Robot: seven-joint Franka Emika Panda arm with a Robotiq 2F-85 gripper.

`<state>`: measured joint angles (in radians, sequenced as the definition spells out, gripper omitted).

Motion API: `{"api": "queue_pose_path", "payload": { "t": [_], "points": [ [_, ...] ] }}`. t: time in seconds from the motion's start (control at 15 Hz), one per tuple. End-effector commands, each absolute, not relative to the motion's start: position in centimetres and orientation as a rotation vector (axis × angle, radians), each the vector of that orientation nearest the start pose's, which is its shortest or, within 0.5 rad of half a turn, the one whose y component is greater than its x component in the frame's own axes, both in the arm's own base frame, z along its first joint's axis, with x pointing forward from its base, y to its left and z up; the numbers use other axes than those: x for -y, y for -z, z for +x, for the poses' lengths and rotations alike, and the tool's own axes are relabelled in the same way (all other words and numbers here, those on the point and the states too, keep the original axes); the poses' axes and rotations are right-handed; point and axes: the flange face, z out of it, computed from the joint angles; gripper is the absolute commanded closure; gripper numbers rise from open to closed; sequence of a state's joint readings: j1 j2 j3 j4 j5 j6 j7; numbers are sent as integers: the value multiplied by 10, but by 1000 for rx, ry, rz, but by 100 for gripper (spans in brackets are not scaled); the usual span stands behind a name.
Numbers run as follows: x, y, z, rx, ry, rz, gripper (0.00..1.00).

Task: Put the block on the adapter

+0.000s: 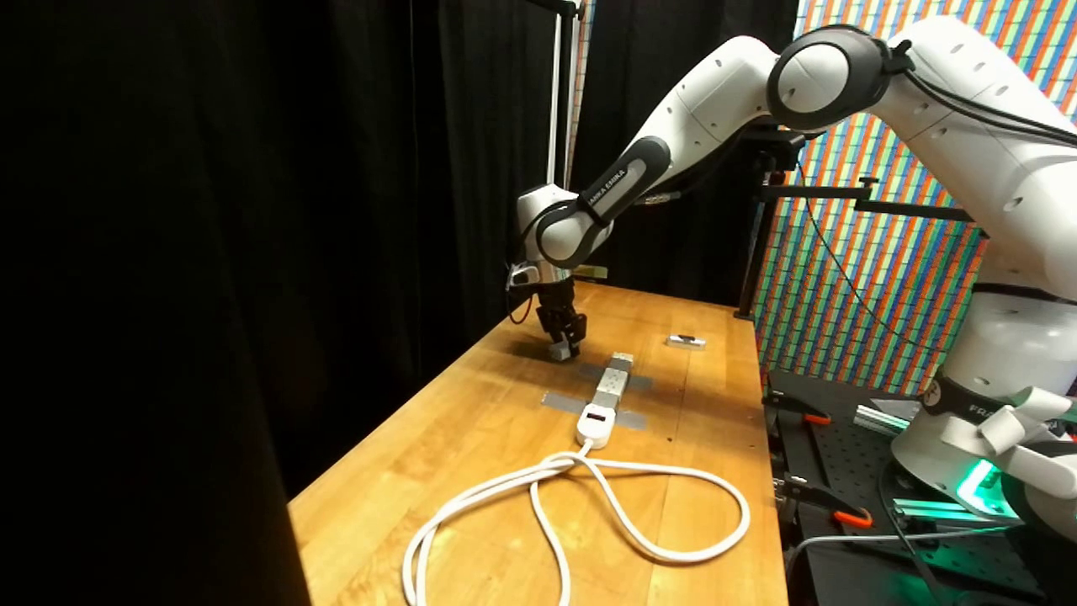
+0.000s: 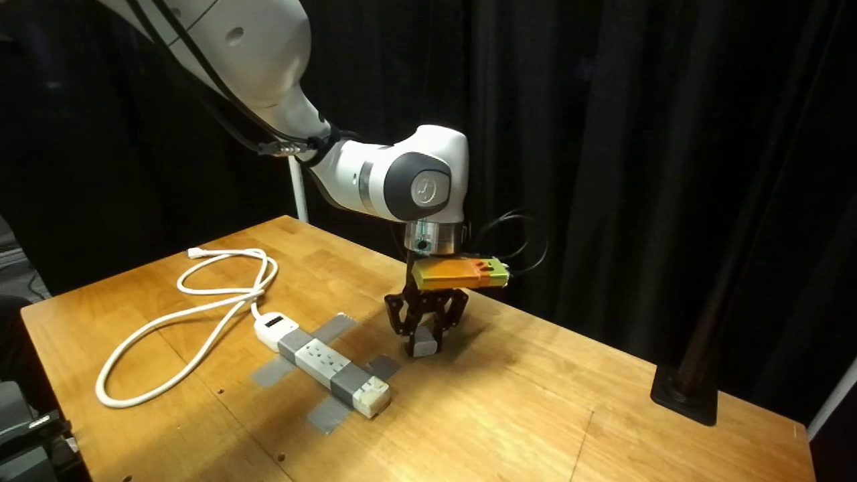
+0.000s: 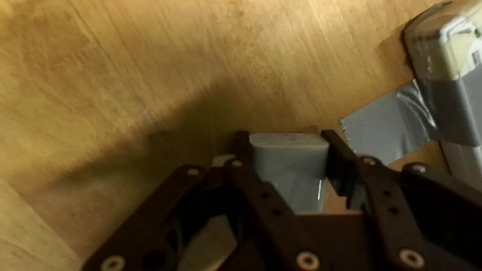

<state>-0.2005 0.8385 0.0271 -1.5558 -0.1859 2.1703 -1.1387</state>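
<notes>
1. The block [image 3: 290, 169] sits clamped between both fingers [image 3: 338, 162], on or just above the worktop [image 2: 535, 388]
2. An uneven pinch could let it slip when lifted
3. Released off-centre, it could topple from the nearby adapter [image 2: 323, 359] (a narrow perch)

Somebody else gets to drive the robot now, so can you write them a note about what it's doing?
Claw: closed on the block.
Block: down low by the table, apart from the adapter; I can't tell whether it touches the table.
Adapter: held to the table with gray tape.
Done: block gripped.
Left: lift it, move it over, set it on the adapter, let go.
</notes>
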Motion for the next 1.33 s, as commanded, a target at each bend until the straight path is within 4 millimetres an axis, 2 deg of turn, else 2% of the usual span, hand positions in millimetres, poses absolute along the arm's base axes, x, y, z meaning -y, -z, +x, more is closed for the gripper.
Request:
{"api": "queue_pose_path", "payload": {
  "t": [0.0, 0.4, 0.6, 0.87, 1.27],
  "points": [
    [130, -148, 657, 1601, -588, -2616, 77],
    [142, -170, 649, 1523, -867, -2787, 77],
    [143, -170, 644, 1473, -1013, -2862, 77],
    [142, -163, 631, 1384, -1212, -2957, 77],
    [134, -143, 611, 1330, -1334, -2929, 77]
  ]
}}
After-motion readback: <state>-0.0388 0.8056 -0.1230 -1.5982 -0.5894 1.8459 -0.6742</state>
